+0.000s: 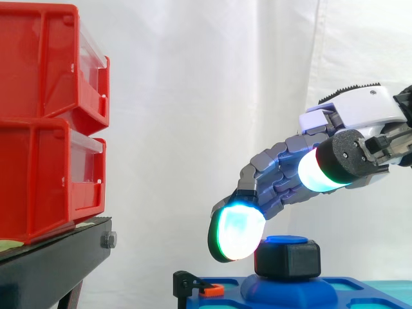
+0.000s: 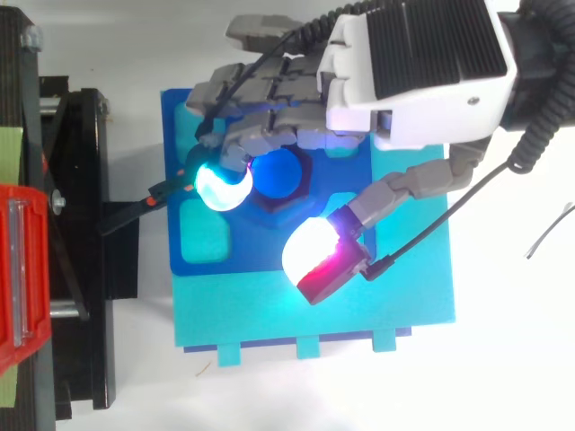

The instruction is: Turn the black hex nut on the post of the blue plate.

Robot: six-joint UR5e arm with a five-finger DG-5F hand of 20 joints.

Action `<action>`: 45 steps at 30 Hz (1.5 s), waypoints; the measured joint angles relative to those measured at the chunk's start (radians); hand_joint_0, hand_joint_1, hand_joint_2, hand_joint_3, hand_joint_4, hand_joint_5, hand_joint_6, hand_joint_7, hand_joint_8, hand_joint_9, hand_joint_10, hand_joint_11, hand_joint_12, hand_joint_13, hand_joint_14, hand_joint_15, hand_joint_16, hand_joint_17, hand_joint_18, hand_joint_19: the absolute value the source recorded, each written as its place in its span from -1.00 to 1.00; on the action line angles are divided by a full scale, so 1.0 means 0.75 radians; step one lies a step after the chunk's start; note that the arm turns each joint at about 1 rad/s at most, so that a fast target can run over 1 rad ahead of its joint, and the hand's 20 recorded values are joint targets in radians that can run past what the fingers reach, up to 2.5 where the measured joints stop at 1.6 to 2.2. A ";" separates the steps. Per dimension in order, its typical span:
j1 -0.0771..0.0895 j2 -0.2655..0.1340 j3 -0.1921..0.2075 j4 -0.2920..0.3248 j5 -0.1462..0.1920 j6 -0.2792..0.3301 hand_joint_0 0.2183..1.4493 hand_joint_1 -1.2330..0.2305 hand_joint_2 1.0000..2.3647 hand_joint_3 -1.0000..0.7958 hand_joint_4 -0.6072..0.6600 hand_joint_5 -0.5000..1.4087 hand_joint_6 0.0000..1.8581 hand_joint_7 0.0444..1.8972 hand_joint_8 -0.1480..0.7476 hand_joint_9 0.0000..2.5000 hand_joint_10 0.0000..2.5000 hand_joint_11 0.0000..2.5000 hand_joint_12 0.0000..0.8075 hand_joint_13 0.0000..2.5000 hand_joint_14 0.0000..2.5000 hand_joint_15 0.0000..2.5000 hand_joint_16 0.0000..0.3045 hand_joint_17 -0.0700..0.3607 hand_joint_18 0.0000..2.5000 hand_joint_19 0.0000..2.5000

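The black hex nut (image 1: 288,259) sits on the blue-capped post (image 2: 277,173) of the blue plate (image 2: 180,135), low in the side view. My hand (image 1: 360,109) reaches in from the right above the plate, with its fingers gently bent. One glowing fingertip (image 1: 237,233) hangs against the nut's left side; I cannot tell whether it touches. The thumb pad (image 1: 315,170) stays raised above and to the right of the nut, clear of it. From above, the fingertips (image 2: 220,186) lie left of the post and the thumb (image 2: 310,251) sits off the nut's near side.
Two stacked red bins (image 1: 45,116) stand on a black stand (image 1: 51,264) at the left. A black clamp with an orange part (image 1: 190,283) grips the plate's left edge. The plate rests on a cyan board (image 2: 359,305).
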 measured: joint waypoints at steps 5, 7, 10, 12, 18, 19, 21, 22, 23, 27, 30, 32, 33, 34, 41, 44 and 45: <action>-0.016 0.000 0.000 0.009 -0.027 -0.007 -0.60 0.21 -1.00 -0.44 0.27 -0.69 -0.46 -0.18 -0.13 -0.83 -1.00 -1.00 -0.10 -0.84 -1.00 -1.00 -0.65 -0.12 -1.00 -1.00; -0.022 0.000 0.000 0.010 -0.037 -0.011 -0.60 0.21 -1.00 -0.44 0.27 -0.69 -0.46 -0.18 -0.13 -0.83 -1.00 -1.00 -0.10 -0.84 -1.00 -1.00 -0.65 -0.12 -1.00 -1.00; -0.035 0.000 0.000 0.011 -0.056 -0.020 -0.60 0.21 -1.00 -0.44 0.28 -0.69 -0.46 -0.19 -0.13 -0.83 -1.00 -1.00 -0.09 -0.84 -1.00 -1.00 -0.65 -0.12 -1.00 -1.00; -0.046 0.000 0.000 0.012 -0.069 -0.026 -0.60 0.21 -1.00 -0.44 0.28 -0.69 -0.46 -0.19 -0.13 -0.83 -1.00 -1.00 -0.09 -0.84 -1.00 -1.00 -0.65 -0.12 -1.00 -1.00; -0.072 0.000 0.000 0.013 -0.104 -0.044 -0.60 0.21 -1.00 -0.44 0.28 -0.69 -0.46 -0.19 -0.13 -0.83 -1.00 -1.00 -0.09 -0.84 -1.00 -1.00 -0.65 -0.12 -1.00 -1.00; -0.074 0.000 0.000 0.013 -0.107 -0.046 -0.60 0.21 -1.00 -0.44 0.28 -0.69 -0.46 -0.19 -0.13 -0.83 -1.00 -1.00 -0.09 -0.84 -1.00 -1.00 -0.65 -0.12 -1.00 -1.00; -0.086 0.000 0.000 0.012 -0.121 -0.055 -0.60 0.21 -1.00 -0.44 0.28 -0.69 -0.46 -0.19 -0.13 -0.83 -1.00 -1.00 -0.09 -0.84 -1.00 -1.00 -0.65 -0.13 -1.00 -1.00; -0.088 0.000 0.000 0.011 -0.125 -0.057 -0.60 0.21 -1.00 -0.44 0.27 -0.69 -0.46 -0.19 -0.13 -0.83 -1.00 -1.00 -0.09 -0.84 -1.00 -1.00 -0.65 -0.13 -1.00 -1.00; -0.093 0.000 0.000 0.010 -0.131 -0.060 -0.60 0.21 -1.00 -0.44 0.28 -0.69 -0.46 -0.19 -0.13 -0.83 -1.00 -1.00 -0.09 -0.84 -1.00 -1.00 -0.66 -0.13 -1.00 -1.00; -0.111 0.000 0.000 0.007 -0.153 -0.068 -0.59 0.21 -1.00 -0.44 0.27 -0.69 -0.46 -0.18 -0.13 -0.82 -1.00 -1.00 -0.09 -0.84 -1.00 -1.00 -0.65 -0.13 -1.00 -0.99; -0.124 0.001 0.000 0.007 -0.171 -0.074 -0.60 0.21 -1.00 -0.44 0.28 -0.69 -0.46 -0.19 -0.13 -0.82 -1.00 -1.00 -0.09 -0.84 -1.00 -1.00 -0.65 -0.13 -1.00 -1.00; -0.130 0.001 0.000 0.008 -0.180 -0.076 -0.60 0.21 -1.00 -0.44 0.27 -0.69 -0.46 -0.18 -0.13 -0.82 -1.00 -1.00 -0.09 -0.84 -1.00 -1.00 -0.65 -0.12 -1.00 -1.00; -0.132 0.000 0.000 0.009 -0.183 -0.076 -0.60 0.21 -1.00 -0.44 0.27 -0.69 -0.46 -0.19 -0.13 -0.82 -1.00 -1.00 -0.09 -0.84 -1.00 -1.00 -0.65 -0.13 -1.00 -1.00; -0.133 0.000 0.002 0.010 -0.184 -0.077 -0.60 0.21 -1.00 -0.44 0.27 -0.69 -0.46 -0.19 -0.13 -0.82 -1.00 -1.00 -0.09 -0.84 -1.00 -1.00 -0.65 -0.12 -1.00 -0.99; -0.122 0.001 0.033 0.006 -0.179 -0.076 -0.59 0.21 -1.00 -0.44 0.28 -0.69 -0.46 -0.19 -0.13 -0.82 -1.00 -1.00 -0.10 -0.84 -1.00 -1.00 -0.65 -0.13 -1.00 -1.00; -0.113 0.001 0.047 0.007 -0.163 -0.076 -0.60 0.21 -1.00 -0.44 0.28 -0.69 -0.46 -0.19 -0.13 -0.82 -1.00 -1.00 -0.10 -0.84 -1.00 -1.00 -0.65 -0.13 -1.00 -1.00; -0.110 0.001 0.050 0.009 -0.156 -0.077 -0.60 0.21 -1.00 -0.44 0.28 -0.69 -0.46 -0.19 -0.13 -0.82 -1.00 -1.00 -0.10 -0.84 -1.00 -1.00 -0.65 -0.12 -1.00 -1.00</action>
